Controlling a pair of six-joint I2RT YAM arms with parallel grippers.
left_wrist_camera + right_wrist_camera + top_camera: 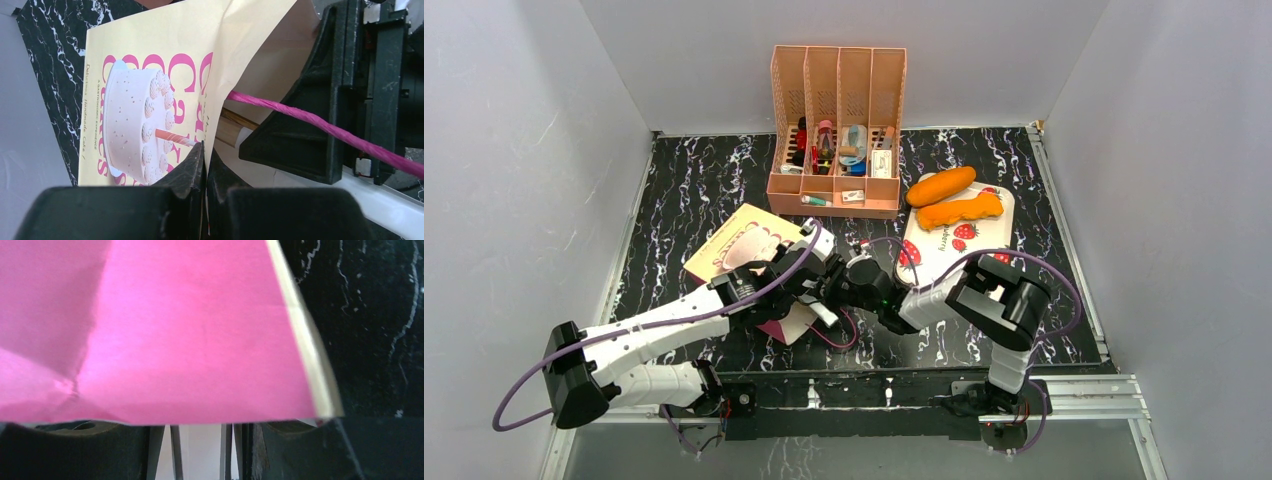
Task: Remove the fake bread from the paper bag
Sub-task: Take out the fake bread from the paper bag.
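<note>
Left gripper (pixel 205 156) is clamped shut on the mouth edge of the paper bag (pixel 742 243), which lies "Cakes" face up on the black tabletop (pixel 674 180). Right gripper (pixel 826 296) is at the bag's mouth, against its magenta side; it's part open. Smooth bread roll (pixel 941 186) and knobbly bread stick (pixel 961 210) sit side by side on the strawberry tray (pixel 944 255) - outside the bag, well apart from it.

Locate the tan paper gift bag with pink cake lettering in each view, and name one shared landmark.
Top external: the tan paper gift bag lies left of centre.
Left wrist: its printed face fills the upper left.
Right wrist: its magenta side fills the upper frame.
Shared landmark: the black marbled tabletop.
</note>
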